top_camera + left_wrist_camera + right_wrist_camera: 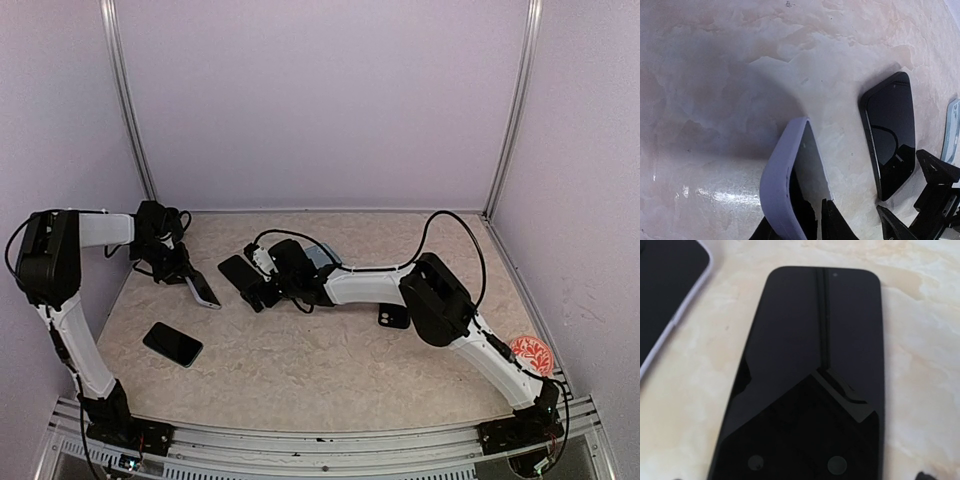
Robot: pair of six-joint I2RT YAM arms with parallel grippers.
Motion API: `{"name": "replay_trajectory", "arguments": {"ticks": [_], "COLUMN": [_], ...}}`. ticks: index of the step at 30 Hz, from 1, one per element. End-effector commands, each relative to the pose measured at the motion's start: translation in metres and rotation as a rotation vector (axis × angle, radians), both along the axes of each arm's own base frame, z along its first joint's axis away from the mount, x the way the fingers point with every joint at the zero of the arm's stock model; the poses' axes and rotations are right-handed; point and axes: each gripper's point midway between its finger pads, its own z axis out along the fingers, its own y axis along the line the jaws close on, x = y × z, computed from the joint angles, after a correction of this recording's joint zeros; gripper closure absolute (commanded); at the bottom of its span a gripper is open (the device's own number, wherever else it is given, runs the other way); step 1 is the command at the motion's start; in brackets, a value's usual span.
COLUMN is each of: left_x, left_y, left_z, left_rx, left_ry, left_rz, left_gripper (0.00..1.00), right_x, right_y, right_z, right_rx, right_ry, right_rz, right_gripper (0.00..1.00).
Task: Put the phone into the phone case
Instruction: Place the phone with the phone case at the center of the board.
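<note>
Where the phone (810, 370) lies flat, spread right fingers (932, 476) flank it.

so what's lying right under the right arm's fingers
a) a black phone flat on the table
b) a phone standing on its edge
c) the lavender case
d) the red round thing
a: the right wrist view shows a black phone lying flat, screen up, on the table below the open right fingers, with the lavender case off to one side.
</note>
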Motion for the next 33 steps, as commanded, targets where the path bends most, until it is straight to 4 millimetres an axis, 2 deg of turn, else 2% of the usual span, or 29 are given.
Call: {"name": "replay_trajectory", "arguments": {"ticks": [1,12,21,26,30,33], "left_x": [-0.002,-0.009,0.018,0.020,0.015,0.013], "left_y": [0.004,0.010,0.012,0.013,0.026,0.026], "left_z": [-0.005,-0.004,-0.008,-0.021,-0.016,0.008], "left_rx": [0.027,0.046,0.053,0.061,0.154,0.185], "left_ry": [0.012,-0.007,-0.027,0.013,0.032,-0.030], "left_rz": [-0.008,0.041,0.060,0.067,0.106,0.134], "left_gripper": [0.68,0.60,0.59,0.58,0.50,0.36], "right_x": [0.002,-0.006,-0.015,-0.025,-0.036,-0.043], "right_y": [-0.006,-0.016,-0.025,-0.040,-0.053,-0.062], "right_z": [-0.028,-0.024,-0.010,0.000,0.013,0.023], "right_rx": [-0.033,-0.049,-0.042,-0.047,-0.042,-0.030], "right_ry": [0.042,0.064,0.068,0.072,0.070,0.066], "right_rz": [-0.018,-0.022,-0.012,-0.017,-0.016,-0.014], "right_gripper": [0.01,0.01,0.01,0.01,0.01,0.01]}}
